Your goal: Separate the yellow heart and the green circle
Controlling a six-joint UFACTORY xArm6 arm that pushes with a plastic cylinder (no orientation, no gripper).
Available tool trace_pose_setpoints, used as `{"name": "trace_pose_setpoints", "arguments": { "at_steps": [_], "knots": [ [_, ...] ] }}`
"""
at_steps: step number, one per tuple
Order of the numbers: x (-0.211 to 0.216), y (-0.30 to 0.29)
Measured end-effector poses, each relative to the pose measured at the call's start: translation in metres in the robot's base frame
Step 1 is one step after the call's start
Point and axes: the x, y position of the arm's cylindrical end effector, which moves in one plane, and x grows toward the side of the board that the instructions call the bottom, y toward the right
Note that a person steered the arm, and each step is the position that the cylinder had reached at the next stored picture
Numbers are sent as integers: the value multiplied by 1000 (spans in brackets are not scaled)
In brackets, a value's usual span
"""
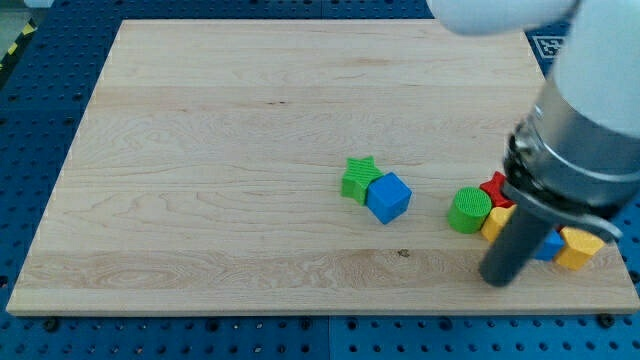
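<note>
**Rod tip set down at the crowded right-hand cluster**

No gripper was fitted, so nothing was clasped or released; the work was done by my tip (497,281), the lower end of the straight dark rod, which was seen resting on the pale wooden counter (200,180) near the view's bottom right. It stood just below the cluster of blocks, close under the yellow heart-shaped block (493,222), much of which was hidden behind the rod.

The ribbed green circular block (469,211) lay immediately to the view's left of the yellow heart, apparently touching it, so the pair was judged not yet separated. A red block (495,187), its shape unclear, was wedged just above them. To the view's right of the rod, a blue block (548,246) and a second yellow block (580,248) were partly covered by the arm.

The tip's placement below the heart was judged to suit a push that would drive a gap between heart and circle, though neighbouring blocks could be dragged along.

Well apart, toward the counter's middle, a green star-shaped block (357,178) was seen touching a blue cube (389,197).
</note>
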Motion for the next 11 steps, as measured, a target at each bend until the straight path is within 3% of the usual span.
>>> {"name": "trace_pose_setpoints", "arguments": {
  "at_steps": [1,4,9,11],
  "knots": [
    [3,52],
    [-27,65],
    [-83,-52],
    [-77,-39]
  ]
}}
